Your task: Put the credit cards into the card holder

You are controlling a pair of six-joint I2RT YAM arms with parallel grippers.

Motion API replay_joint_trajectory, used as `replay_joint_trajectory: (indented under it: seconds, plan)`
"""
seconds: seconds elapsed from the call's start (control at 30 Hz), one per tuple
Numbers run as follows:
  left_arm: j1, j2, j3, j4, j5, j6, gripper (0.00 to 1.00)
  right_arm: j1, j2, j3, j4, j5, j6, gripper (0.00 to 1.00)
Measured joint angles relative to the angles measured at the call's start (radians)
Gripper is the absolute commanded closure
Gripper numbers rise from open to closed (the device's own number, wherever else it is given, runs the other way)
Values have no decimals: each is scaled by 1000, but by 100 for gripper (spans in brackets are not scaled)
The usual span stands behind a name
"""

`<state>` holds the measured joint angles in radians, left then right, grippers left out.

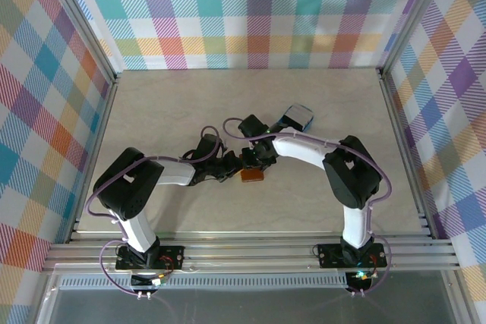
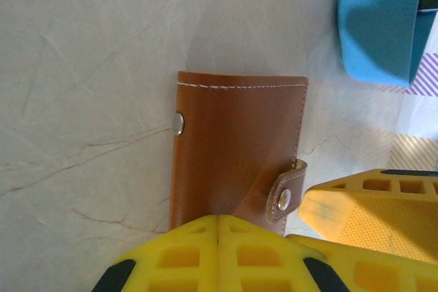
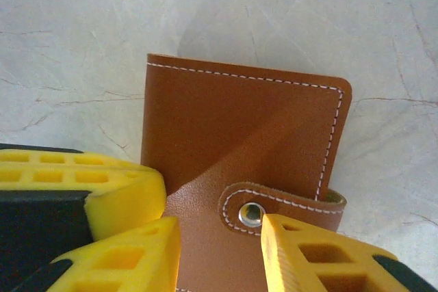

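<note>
One brown leather card holder (image 1: 252, 175) lying flat and folded on a pale marbled table (image 1: 190, 104), stitched edge farthest from the arms. Snap tab (image 3: 274, 203) wrapped round the holder's side and lying flat across its front, pale lining peeking out at its fold; judged fastened.

Left gripper (image 2: 217, 237) closed tight, yellow fingers pressed together at the holder's left edge. Impossible to tell whether any leather is pinched between them. Right gripper (image 3: 219, 227) just beside it over the holder's middle, jaws narrowly apart and straddling the leather next to the tab, one finger right up against the snap.

One blue rounded plastic tray (image 2: 380, 18) near the holder, on its far side; contents too small to make out.

Count: one card holder, one tray, two grippers, two metal snaps on the holder.

Progress, as a judgement: early. Holder not yet spread open, nothing sticking out of its fold, so opening the holder and loading the credit cards seemingly all still to do.
</note>
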<state>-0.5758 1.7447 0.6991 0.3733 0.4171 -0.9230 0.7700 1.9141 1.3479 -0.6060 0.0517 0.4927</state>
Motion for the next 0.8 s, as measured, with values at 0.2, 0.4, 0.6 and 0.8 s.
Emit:
replay_joint_trajectory:
  seconds: [0.2,0.4,0.6,0.8]
  plan:
    - [0,1,-15,31,-1,0,100,3,46,43,-35,40,2,66]
    - [0,10,-25,68,3,-5,100,9,78,69,-58,61,1,65]
    - [0,12,-40,100,3,-8,100,10,88,83,-74,74,5,78]
    - [0,14,-42,106,3,-11,100,10,84,82,-73,78,10,94]
